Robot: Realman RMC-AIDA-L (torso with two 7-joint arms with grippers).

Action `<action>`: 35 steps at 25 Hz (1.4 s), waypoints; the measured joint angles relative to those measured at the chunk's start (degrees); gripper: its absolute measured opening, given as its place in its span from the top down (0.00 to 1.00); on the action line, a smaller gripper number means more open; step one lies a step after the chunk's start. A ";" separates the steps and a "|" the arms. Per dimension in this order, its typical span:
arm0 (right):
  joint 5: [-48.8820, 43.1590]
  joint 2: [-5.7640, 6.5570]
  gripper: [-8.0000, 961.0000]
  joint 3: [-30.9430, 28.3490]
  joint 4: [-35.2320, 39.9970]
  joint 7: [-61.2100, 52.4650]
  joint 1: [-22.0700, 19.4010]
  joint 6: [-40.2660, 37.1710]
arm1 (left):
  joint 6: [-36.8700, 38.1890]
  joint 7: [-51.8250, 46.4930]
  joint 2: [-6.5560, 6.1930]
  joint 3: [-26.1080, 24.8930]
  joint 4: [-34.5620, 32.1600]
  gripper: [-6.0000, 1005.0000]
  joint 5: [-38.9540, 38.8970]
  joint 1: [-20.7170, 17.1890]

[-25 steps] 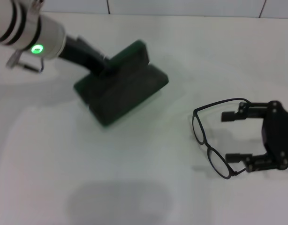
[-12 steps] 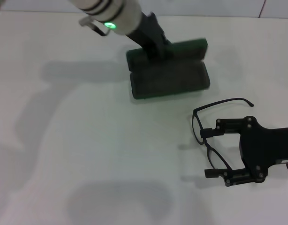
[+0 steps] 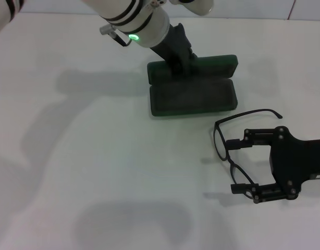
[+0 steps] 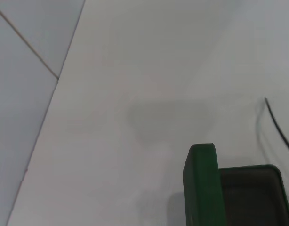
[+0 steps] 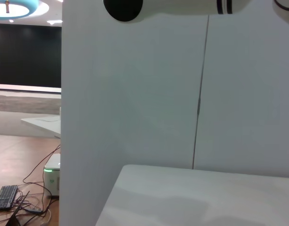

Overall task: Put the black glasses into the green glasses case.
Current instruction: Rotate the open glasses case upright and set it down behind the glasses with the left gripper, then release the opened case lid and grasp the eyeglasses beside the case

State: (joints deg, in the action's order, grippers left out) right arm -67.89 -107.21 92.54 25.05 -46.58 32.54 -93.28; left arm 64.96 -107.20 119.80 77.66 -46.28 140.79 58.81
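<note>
**Head view: case lay open and unfilled, glasses beside it**

Head view showed the green glasses case point(image 3: 193, 89) open on the white table point(image 3: 87, 156), its dark lined tray holding nothing. The left gripper point(image 3: 182, 56) was clamped on the case's far lid edge. Near the case, toward the robot's right, the black glasses point(image 3: 230, 151) lay on the table with temples unfolded. The right gripper point(image 3: 242, 165) hovered above them, its fingers point(image 3: 239, 144) spread apart over the frame.
</note>
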 joint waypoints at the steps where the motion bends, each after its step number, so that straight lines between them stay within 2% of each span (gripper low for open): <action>1: 0.00 0.04 0.29 0.00 -0.10 -0.02 0.01 0.01 | 0.28 -0.95 0.03 0.13 0.00 0.79 -0.11 0.04; 8: 0.00 0.08 0.29 -0.08 -0.04 -0.17 -0.23 0.03 | 3.61 -3.75 0.08 0.21 -0.45 0.79 -1.25 0.31; 12: 0.01 0.07 0.29 -0.38 -0.32 -0.18 -0.46 0.00 | 4.81 -3.83 0.09 0.08 -4.56 0.68 -3.56 -2.30; 14: 0.03 0.07 0.29 -0.73 -0.41 -0.18 -0.70 -0.08 | 4.87 -2.83 0.06 -0.35 -9.07 0.63 -9.18 -5.92; 16: 0.04 0.09 0.29 -1.61 -0.38 -0.27 -1.28 -0.31 | 3.89 -0.89 0.04 -1.01 -12.23 0.53 -16.76 -10.12; 18: 0.04 0.12 0.29 -2.85 -0.01 -0.86 -1.84 -0.63 | 1.47 2.83 0.06 -2.61 -13.84 0.43 -29.04 -16.98; 19: 0.01 0.16 0.29 -3.26 0.43 -1.62 -2.01 -0.63 | 0.97 4.07 0.07 -3.04 -13.67 0.38 -33.52 -19.06; 21: -0.10 0.77 0.29 -3.75 2.13 -4.39 -2.16 -0.54 | 0.49 8.28 0.03 -3.40 -11.50 0.37 -46.64 -25.96; 22: -0.49 1.47 0.29 -3.77 3.81 -7.13 -2.19 -0.52 | 0.67 10.16 0.02 -3.35 -10.15 0.37 -51.64 -28.81; 26: -3.60 2.89 0.29 -4.68 10.19 -16.28 -2.39 -0.49 | 3.12 18.28 0.11 -2.63 -5.49 0.35 -64.95 -37.74; 28: -8.40 2.72 0.29 -7.13 15.76 -23.57 -2.95 -0.05 | 5.34 22.84 0.03 -2.53 -2.81 0.35 -68.91 -40.70; 30: -16.40 0.98 0.29 -11.68 24.97 -33.25 -4.47 0.91 | 7.18 26.11 -0.13 -2.72 -0.06 0.35 -70.81 -41.77; 33: -32.47 -4.26 0.30 -17.21 41.83 -49.19 -6.81 1.62 | 9.97 29.01 -0.51 -2.82 3.28 0.35 -71.37 -42.10; 35: -41.70 -7.42 0.30 -18.42 51.27 -57.71 -7.39 1.27 | 11.25 30.61 -0.63 -2.82 4.38 0.35 -70.76 -42.01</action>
State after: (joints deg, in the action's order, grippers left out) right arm -109.58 -114.63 74.12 76.32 -104.29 25.14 -92.00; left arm 76.21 -76.59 119.17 74.84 -41.91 70.03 16.80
